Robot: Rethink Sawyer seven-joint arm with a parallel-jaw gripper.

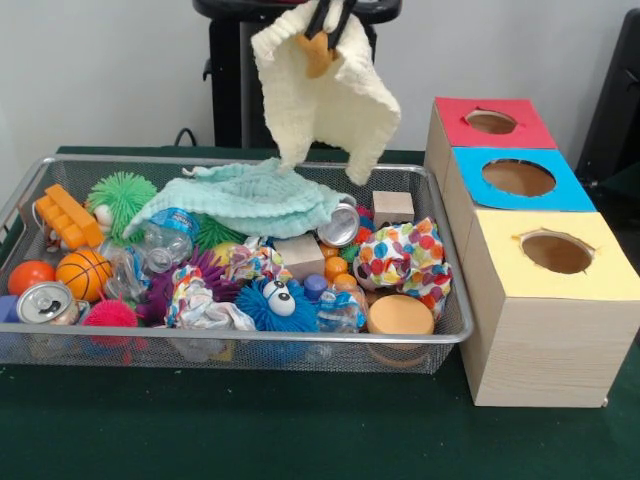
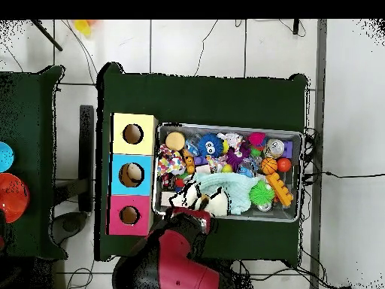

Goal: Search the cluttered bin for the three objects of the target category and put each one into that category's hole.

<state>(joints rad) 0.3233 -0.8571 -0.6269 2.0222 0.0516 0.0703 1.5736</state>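
Note:
My gripper (image 1: 329, 22) hangs above the back edge of the bin, shut on a cream knitted cloth (image 1: 325, 105). The cloth dangles free, clear of the bin's contents, and a tan patch (image 1: 317, 52) shows in its top fold. In the overhead view the cream cloth (image 2: 197, 200) lies over the bin's edge nearest the red arm (image 2: 177, 263). Still in the wire bin (image 1: 455, 335) are a mint cloth (image 1: 250, 195), a polka-dot cloth (image 1: 405, 258) and a patterned cloth (image 1: 205, 300). To the right stand the red box (image 1: 455, 130), the blue box (image 1: 470, 195) and the yellow box (image 1: 500, 270), each with a round hole on top.
The bin also holds a small basketball (image 1: 82, 272), a can (image 1: 45, 302), a blue furry ball with eyes (image 1: 275, 305), wooden blocks (image 1: 392, 208), spiky balls, plastic bottles and an orange lid (image 1: 400, 315). Dark green table (image 1: 250, 430) surrounds it.

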